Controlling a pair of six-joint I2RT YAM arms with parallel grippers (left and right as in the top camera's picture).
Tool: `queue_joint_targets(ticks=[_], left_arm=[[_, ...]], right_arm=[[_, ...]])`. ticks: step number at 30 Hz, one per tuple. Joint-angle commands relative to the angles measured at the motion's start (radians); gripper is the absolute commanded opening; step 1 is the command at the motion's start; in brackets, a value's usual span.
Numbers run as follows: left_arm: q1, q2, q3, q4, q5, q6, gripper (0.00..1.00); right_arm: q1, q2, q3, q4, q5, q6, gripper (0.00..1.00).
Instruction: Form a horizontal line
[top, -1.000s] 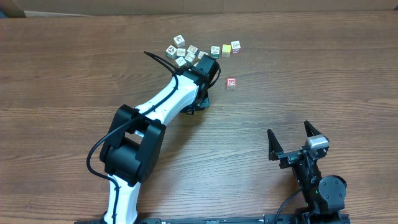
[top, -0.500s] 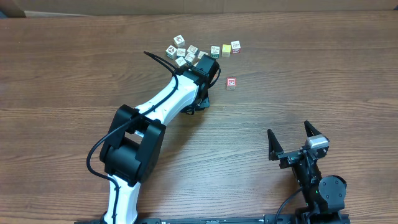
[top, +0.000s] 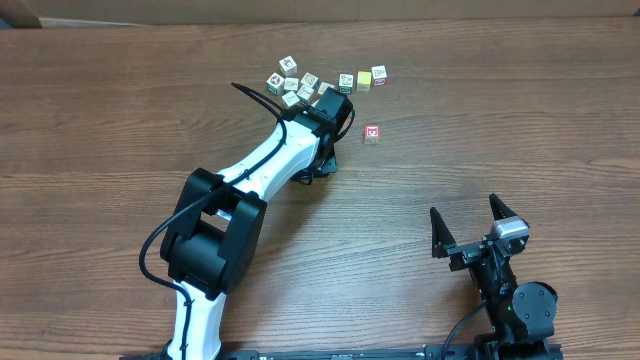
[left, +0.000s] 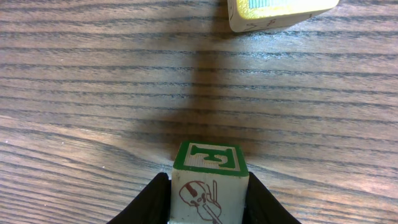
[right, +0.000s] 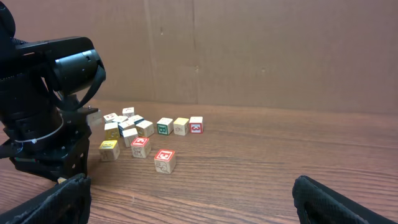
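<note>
A short row of three cubes (top: 363, 78) lies at the back: one green-marked, one yellow, one red-trimmed. The right wrist view shows the same row (right: 181, 126). My left gripper (left: 209, 186) is shut on a white cube (left: 209, 190) with a green-framed letter on top and a red violin drawing on its side. This cube sits low over the wood. From overhead the left gripper (top: 335, 105) hovers just below the row and hides its cube. A lone red-topped cube (top: 372, 132) sits apart in front. My right gripper (top: 470, 225) stands open and holds nothing.
A loose cluster of similar cubes (top: 295, 82) lies left of the row. A pale cube with a yellow side (left: 280, 12) sits just ahead of the held one. The left arm (top: 260, 165) stretches diagonally across the table. A cardboard wall (right: 249, 50) backs the table.
</note>
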Motion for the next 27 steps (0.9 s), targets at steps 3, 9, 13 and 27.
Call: queue_joint_targets(ticks=[3,9,13,27], left_arm=[[-0.001,0.009,-0.005,-0.004,0.013,-0.006,0.3],[-0.001,0.009,-0.005,-0.009,0.018,-0.006,0.3],[-0.001,0.009,-0.005,-0.011,0.017,-0.006,0.31],[0.0,0.009,-0.005,-0.002,0.009,-0.006,0.67]], right_arm=[[-0.003,-0.008,-0.01,0.003,-0.002,-0.004,1.0],[-0.003,-0.008,-0.01,0.003,-0.002,-0.004,1.0],[-0.003,-0.008,-0.01,0.003,-0.002,-0.004,1.0],[-0.003,-0.008,-0.01,0.003,-0.002,-0.004,1.0]])
